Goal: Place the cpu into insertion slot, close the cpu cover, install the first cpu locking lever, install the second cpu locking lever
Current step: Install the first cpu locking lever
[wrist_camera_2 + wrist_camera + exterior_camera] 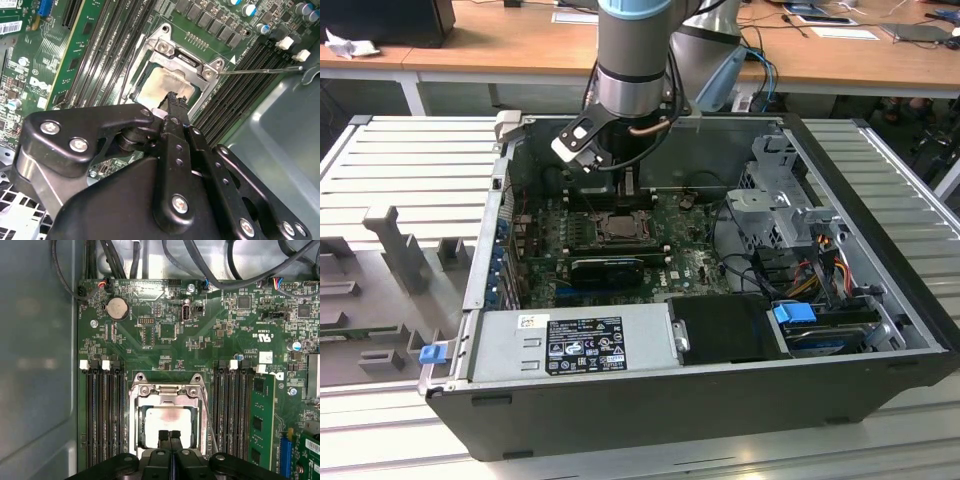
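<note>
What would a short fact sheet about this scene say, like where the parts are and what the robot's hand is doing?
setting: open computer case on a ribbed metal table
cpu: lying in the insertion slot, pale face showing
cpu cover: down, framing the chip
hand: fingers together, tips at the cpu's face; contact unclear
locking lever: thin rod beside the socket; latched or not, cannot tell
memory slots: long black rows on both sides of the socket
</note>
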